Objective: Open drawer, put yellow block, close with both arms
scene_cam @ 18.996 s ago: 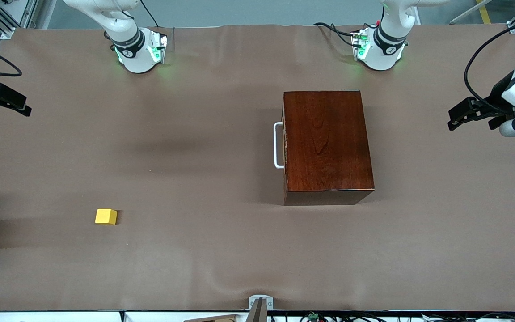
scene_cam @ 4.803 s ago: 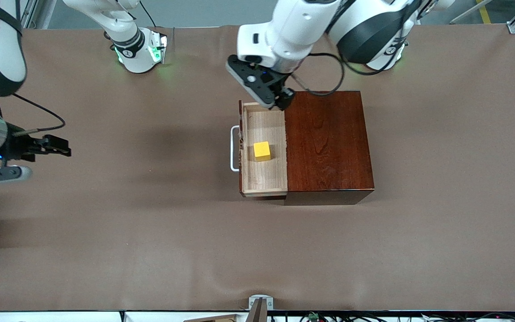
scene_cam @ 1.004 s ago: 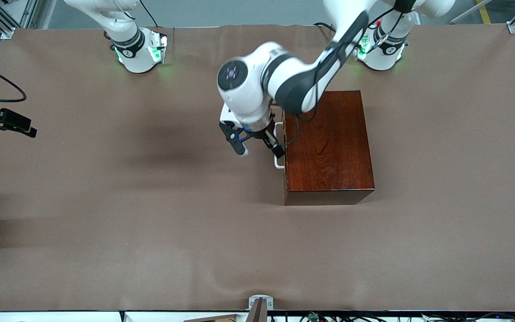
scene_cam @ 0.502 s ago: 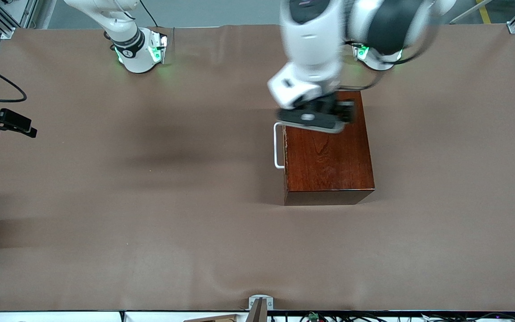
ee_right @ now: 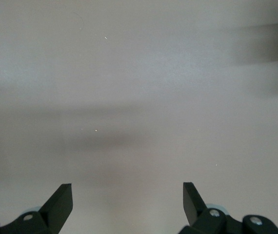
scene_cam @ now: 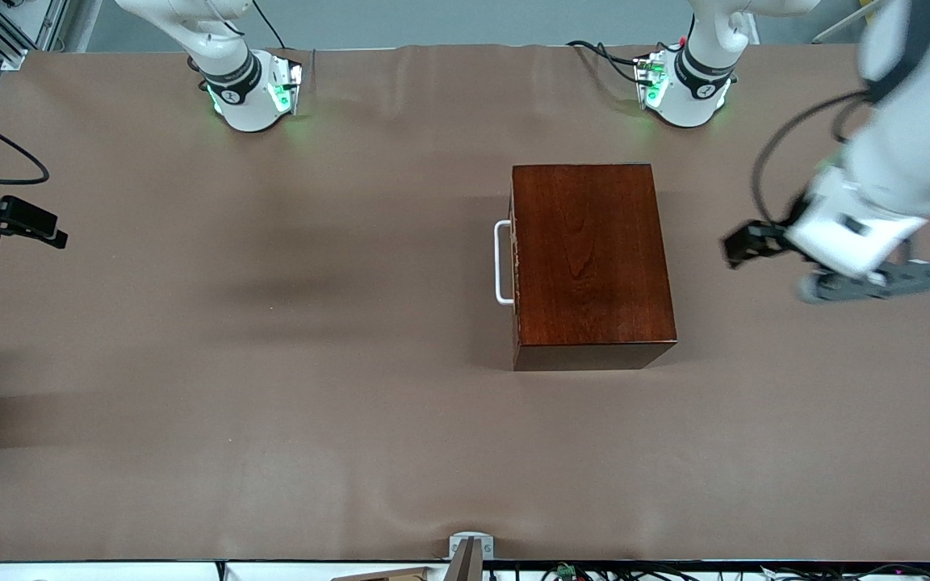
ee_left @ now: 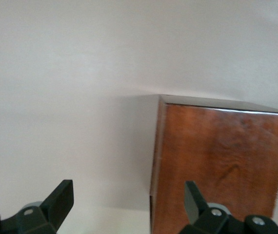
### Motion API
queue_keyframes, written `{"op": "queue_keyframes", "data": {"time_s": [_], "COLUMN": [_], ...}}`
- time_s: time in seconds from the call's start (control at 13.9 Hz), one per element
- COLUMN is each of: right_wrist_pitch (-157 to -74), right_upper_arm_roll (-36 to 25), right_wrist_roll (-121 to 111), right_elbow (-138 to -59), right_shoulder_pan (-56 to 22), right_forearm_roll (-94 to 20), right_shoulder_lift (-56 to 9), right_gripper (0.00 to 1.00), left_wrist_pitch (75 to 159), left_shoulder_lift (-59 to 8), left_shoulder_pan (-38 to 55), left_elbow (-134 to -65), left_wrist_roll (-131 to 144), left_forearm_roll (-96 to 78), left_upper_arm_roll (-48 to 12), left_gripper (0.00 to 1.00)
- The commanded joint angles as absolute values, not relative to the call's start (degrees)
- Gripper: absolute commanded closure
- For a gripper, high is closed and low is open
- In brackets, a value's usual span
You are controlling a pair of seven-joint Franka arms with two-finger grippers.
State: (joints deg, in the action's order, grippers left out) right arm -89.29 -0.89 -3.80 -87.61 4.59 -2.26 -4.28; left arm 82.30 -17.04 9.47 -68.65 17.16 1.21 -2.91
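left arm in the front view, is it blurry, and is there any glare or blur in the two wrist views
Front view: the left arm's wrist and left gripper are smeared by motion blur, while the wooden box and table stay sharp. Left wrist view: soft overall, with a bright glare line along the box's top edge. Right wrist view: only pale table with blurred shadow bands.

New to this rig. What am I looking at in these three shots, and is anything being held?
Two white jointed robot arms work at a brown-covered table. The wide shot comes from a high camera facing them; the other two come from cameras on each wrist. On the table stands a glossy dark mahogany box, its drawer shut, white U-shaped handle showing. The left gripper hangs over the table beside the box, jaws open, empty. The right gripper waits over bare table at its own end, open and empty too. No yellow block is in sight.
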Motion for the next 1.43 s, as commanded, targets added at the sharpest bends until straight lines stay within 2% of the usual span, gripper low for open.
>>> {"op": "queue_keyframes", "data": {"time_s": [0.0, 0.14, 0.29, 1.36], "right_wrist_pitch": [-89.0, -88.9, -88.9, -88.4], "right_upper_arm_roll": [-0.5, -0.5, -0.5, -0.4], "right_wrist_roll": [-3.0, -3.1, -3.0, -2.9], "right_elbow": [-86.7, -86.8, -86.8, -86.8], "right_shoulder_pan": [4.9, 5.0, 4.9, 4.7], "right_forearm_roll": [-3.2, -3.2, -3.2, -3.2], "right_shoulder_lift": [-4.6, -4.6, -4.6, -4.5], "right_gripper": [0.00, 0.00, 0.00, 0.00], "left_wrist_pitch": [84.2, 88.7, 92.4, 90.9], "left_shoulder_lift": [-14.2, -10.3, -5.9, -5.6], "left_shoulder_pan": [7.1, 7.0, 6.9, 7.5], "left_elbow": [-73.2, -80.2, -86.7, -86.5], "left_wrist_roll": [11.0, 5.0, 1.9, 3.4], "left_forearm_roll": [0.0, -4.0, -4.2, -1.5], "left_upper_arm_roll": [-2.9, 2.0, 2.9, 2.4], "left_gripper": [0.00, 0.00, 0.00, 0.00]}}
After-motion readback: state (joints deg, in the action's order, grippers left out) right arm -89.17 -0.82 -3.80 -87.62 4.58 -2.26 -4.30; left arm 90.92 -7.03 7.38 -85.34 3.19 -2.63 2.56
